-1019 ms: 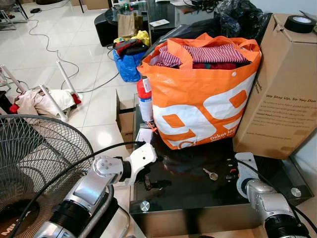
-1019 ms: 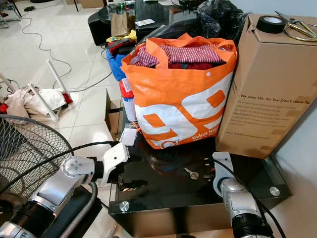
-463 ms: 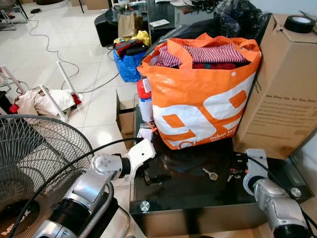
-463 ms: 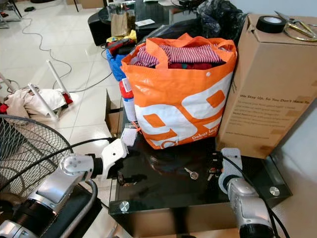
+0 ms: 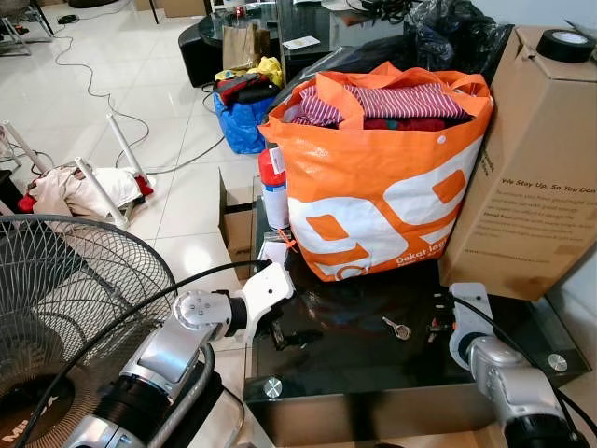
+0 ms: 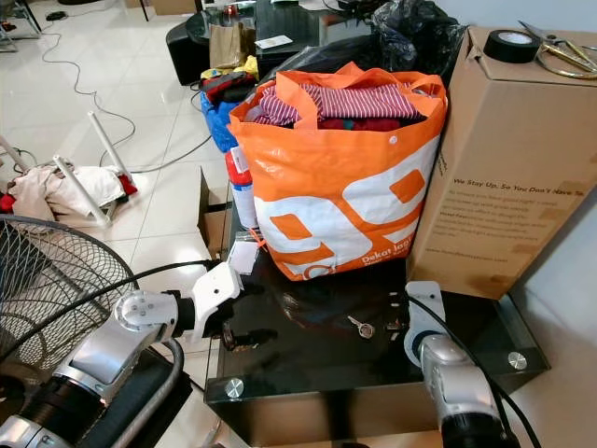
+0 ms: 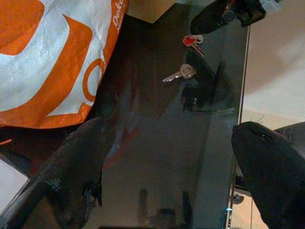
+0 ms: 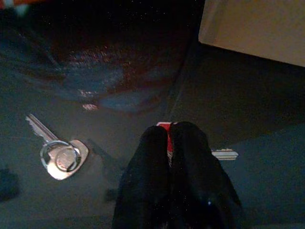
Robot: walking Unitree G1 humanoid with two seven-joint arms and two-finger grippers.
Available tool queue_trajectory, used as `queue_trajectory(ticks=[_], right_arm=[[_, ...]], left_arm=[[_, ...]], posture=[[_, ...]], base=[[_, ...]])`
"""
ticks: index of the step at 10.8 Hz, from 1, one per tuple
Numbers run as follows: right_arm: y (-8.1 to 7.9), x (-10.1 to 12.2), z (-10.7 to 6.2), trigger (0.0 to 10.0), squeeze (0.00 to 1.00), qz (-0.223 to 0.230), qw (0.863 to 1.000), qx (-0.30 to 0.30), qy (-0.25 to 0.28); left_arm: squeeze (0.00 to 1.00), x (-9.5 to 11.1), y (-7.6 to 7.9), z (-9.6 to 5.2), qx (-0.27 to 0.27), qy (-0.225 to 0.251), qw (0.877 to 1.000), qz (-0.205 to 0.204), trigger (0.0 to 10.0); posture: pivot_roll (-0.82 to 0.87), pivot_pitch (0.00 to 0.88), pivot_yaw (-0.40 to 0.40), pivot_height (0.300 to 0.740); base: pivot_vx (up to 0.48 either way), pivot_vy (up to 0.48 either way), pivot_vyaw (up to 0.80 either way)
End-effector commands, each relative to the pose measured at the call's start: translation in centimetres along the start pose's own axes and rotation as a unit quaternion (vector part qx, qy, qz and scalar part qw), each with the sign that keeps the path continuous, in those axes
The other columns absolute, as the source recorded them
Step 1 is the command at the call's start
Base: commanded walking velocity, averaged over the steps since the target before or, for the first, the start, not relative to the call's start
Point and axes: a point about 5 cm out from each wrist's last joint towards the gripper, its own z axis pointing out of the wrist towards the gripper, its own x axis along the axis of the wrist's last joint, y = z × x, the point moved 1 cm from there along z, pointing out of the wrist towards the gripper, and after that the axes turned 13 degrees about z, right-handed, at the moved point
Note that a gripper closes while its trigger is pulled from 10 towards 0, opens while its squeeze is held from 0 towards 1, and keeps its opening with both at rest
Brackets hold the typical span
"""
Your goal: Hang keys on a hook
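Dark glass forms the top of the bench (image 5: 354,369), on which an orange bag (image 5: 382,187) stuffed with clothes is stood beside a brown cardboard box (image 5: 532,168). A silver key (image 5: 396,328) is laid flat on the glass in front of the bag, and a second key with a red head (image 8: 164,128) is seen close to it, nearer the box. The right end effector (image 8: 170,136) is held a little above the bench at that red-headed key; in the right wrist view its two black fingers are pressed together with the red head showing just past their tips and a silver blade sticking out to one side, though whether the key is truly pinched cannot be told. That detail is lost in the head views, where only a small red spot is made out by the right wrist. The left end effector (image 7: 171,162) is held well above the bench edge, well apart from the keys; its fingers are spread wide in the left wrist view, with both keys and the other end effector seen beyond them. A wire fan guard (image 5: 65,299) is seen beside the left arm.
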Motion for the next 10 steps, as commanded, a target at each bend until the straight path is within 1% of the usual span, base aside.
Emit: queue_trajectory(ticks=[1,4,6,7,9,10], right_arm=[[-0.5,0.1,0.2,10.0,1.0,-0.004,1.0,0.002,0.0],[-0.2,-0.3,0.6,10.0,1.0,-0.014,1.0,-0.014,-0.007],[-0.6,-0.5,1.2,10.0,1.0,-0.022,0.999,-0.019,-0.014],[-0.6,-0.5,1.5,10.0,0.0,-0.029,0.999,-0.022,-0.018],[-0.7,-0.4,1.9,10.0,0.0,-0.012,1.0,-0.023,-0.015],[-0.8,-0.5,2.1,10.0,0.0,-0.013,0.999,-0.026,-0.019]], left_arm=[[0.0,-0.1,0.1,0.0,-0.003,-0.008,1.0,0.004,10.0],[0.0,-0.2,0.4,-0.1,-0.011,-0.01,1.0,0.005,10.0],[0.0,-0.3,0.7,-0.1,-0.013,-0.011,1.0,0.002,10.0],[0.0,-0.3,0.7,-0.1,-0.015,-0.011,1.0,0.001,10.0],[0.0,-0.3,0.8,-0.1,-0.019,-0.011,1.0,0.001,10.0],[0.0,-0.3,0.8,-0.2,-0.021,-0.011,1.0,0.002,10.0]], posture=[[-0.15,0.0,0.061,0.74],[-0.14,0.0,0.046,0.74],[-0.14,0.0,0.042,0.74],[-0.14,0.0,0.045,0.74],[-0.14,0.0,0.051,0.74],[-0.14,0.0,0.056,0.74]], base=[[0.0,0.0,0.0],[0.0,0.0,0.0],[0.0,0.0,0.0],[0.0,0.0,0.0],[0.0,0.0,0.0],[0.0,0.0,0.0]])
